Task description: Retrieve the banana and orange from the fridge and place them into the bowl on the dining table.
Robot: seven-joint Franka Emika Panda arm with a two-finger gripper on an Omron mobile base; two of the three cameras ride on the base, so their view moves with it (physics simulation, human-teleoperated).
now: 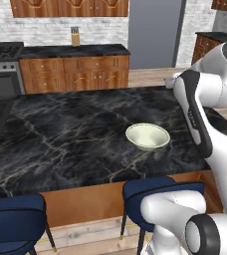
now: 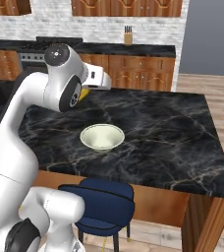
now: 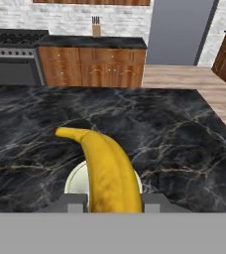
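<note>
My gripper [image 3: 114, 201] is shut on the banana [image 3: 105, 168], a yellow fruit that sticks out ahead of the fingers. It hangs above the dining table [image 3: 179, 129], whose black marble top is veined in white. The cream-white bowl [image 3: 74, 182] lies right under the banana, half hidden by it. In the right base view the banana [image 2: 84, 93] peeks out behind the arm's elbow, above and behind the bowl [image 2: 102, 137]. In the left base view the bowl [image 1: 148, 137] sits on the table [image 1: 60, 134], and the arm covers the hand. The orange is out of view.
Blue stools [image 1: 158, 191] [image 2: 101, 199] stand at the table's near side. Wooden cabinets with a black counter and a knife block [image 1: 75, 37] line the back wall, next to a stove [image 1: 3, 64]. I cannot tell whether the tall grey slab [image 1: 153, 32] beyond them is the fridge.
</note>
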